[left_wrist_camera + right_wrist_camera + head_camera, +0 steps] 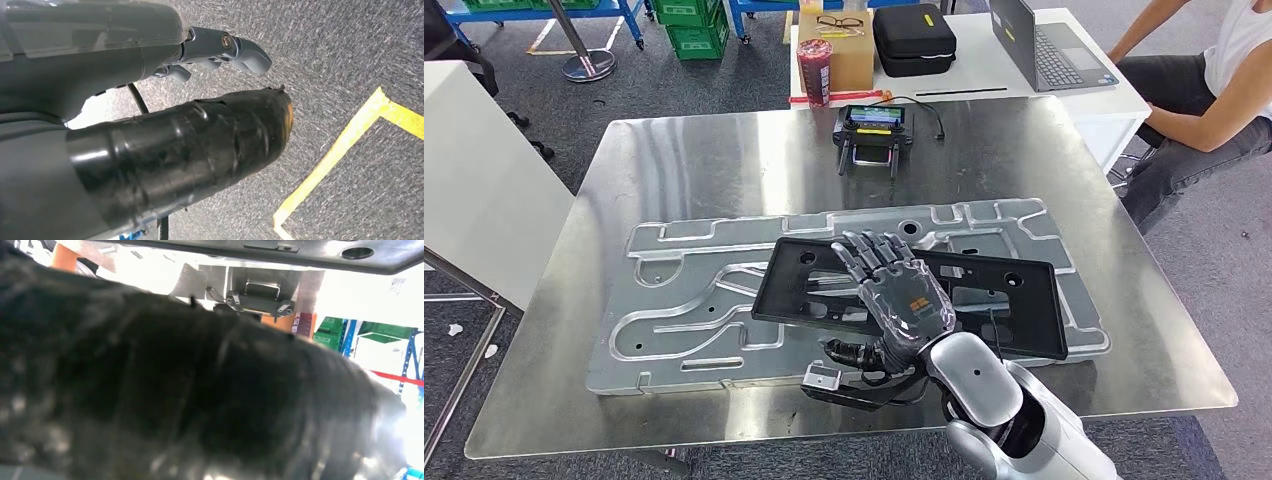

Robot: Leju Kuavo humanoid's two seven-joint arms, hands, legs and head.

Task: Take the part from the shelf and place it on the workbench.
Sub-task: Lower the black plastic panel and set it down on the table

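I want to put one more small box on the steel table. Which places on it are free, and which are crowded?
Free: the bare steel left of the controller, and the table's front-left strip before the grey plate. Also the right edge beside the plate. Crowded: the centre, where the open right hand is above the black part on the plate.

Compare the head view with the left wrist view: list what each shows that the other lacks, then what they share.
Head view alone: the right robot hand open above the black plastic panel over the grey metal plate on the steel workbench, plus a controller, black case, laptop and a seated person.

Left wrist view alone: the left robot hand, holding nothing, above yellow floor tape.

Shared: grey carpet.
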